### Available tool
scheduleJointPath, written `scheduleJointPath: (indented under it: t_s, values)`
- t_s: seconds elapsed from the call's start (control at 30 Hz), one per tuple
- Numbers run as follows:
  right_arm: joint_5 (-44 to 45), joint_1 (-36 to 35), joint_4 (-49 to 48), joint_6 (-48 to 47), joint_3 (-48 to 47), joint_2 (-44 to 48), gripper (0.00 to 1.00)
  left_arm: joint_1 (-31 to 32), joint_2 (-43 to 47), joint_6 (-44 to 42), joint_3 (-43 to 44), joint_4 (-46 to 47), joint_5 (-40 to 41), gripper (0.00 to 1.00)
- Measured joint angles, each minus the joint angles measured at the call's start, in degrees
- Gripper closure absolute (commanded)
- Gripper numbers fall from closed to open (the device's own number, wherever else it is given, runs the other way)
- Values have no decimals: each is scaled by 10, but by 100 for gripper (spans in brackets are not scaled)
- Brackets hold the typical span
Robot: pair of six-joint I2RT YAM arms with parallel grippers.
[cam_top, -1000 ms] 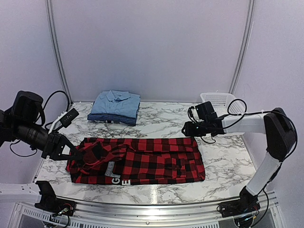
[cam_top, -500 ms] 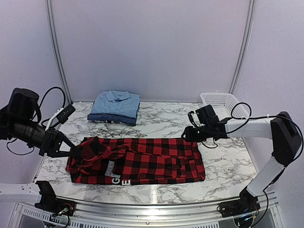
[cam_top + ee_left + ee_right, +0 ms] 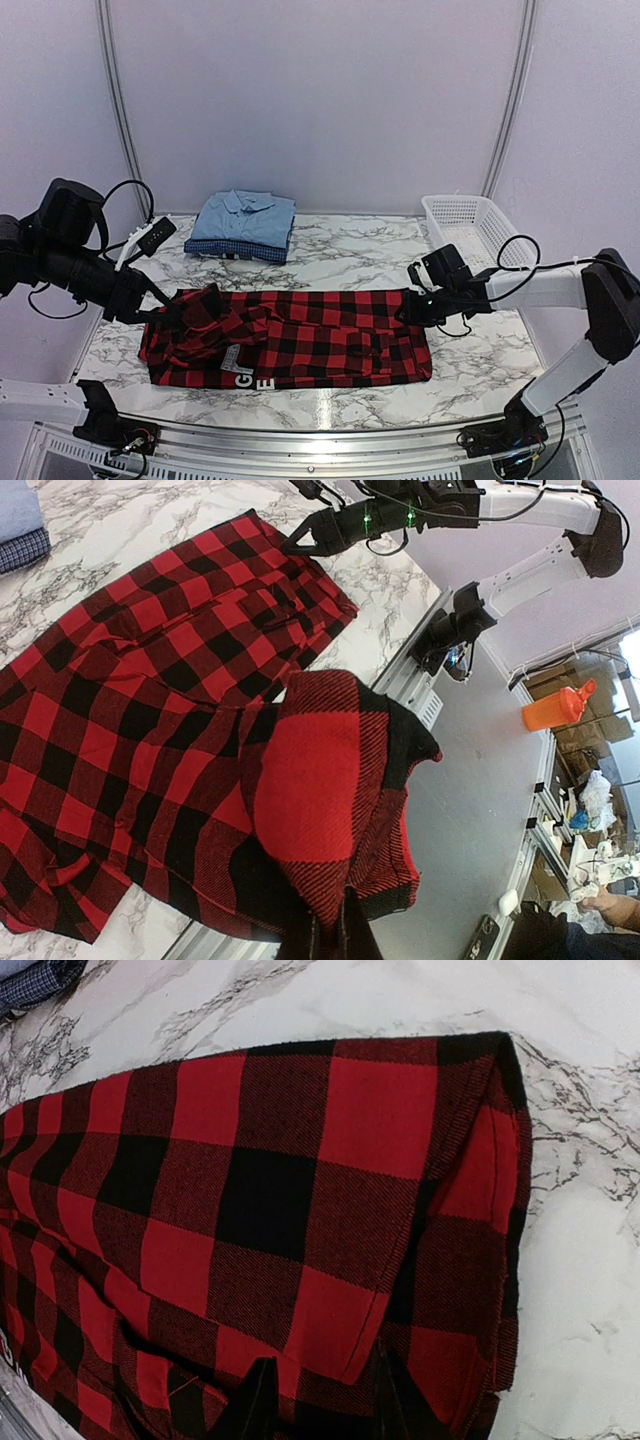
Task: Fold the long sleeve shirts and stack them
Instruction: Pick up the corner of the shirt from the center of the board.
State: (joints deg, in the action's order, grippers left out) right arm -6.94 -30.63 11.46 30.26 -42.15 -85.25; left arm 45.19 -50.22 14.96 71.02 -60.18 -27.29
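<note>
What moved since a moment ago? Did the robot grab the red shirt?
The right gripper came down and toward the near side, onto the right end of the plaid shirt. Whether it grips the shirt yet isn't clear. The left gripper, shut on the shirt's left end, shifted slightly to the right. The blue shirts and the basket stayed put.

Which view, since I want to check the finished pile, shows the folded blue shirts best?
The top view: the whole pile of blue shirts lies at the far side of the table, light blue collared one over a dark checked one. Each wrist view catches only a scrap of it in its upper left corner.
</note>
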Motion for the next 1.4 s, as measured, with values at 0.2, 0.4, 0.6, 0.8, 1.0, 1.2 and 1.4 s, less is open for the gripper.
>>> scheduleJointPath:
  t_s: [0.2,0.4,0.6,0.8,1.0,1.2,1.4]
  values:
    - [-2,0,-8,13,9,-4,74,0,0,-1,13,-1,13,100]
    - [-5,0,-17,19,12,-15,76,0,0,-2,14,-1,19,100]
    - [-5,0,-24,26,12,-25,78,0,0,-2,14,-1,19,100]
    - [0,0,-24,28,12,-31,80,0,-5,-3,14,-1,21,100]
    - [-1,0,-26,32,12,-31,91,0,-8,-3,15,-1,24,100]
    - [0,-2,-21,31,9,-31,100,0,-10,-4,34,-4,36,100]
    - [17,-3,14,24,-30,-29,100,0,-4,-8,92,-6,105,100]
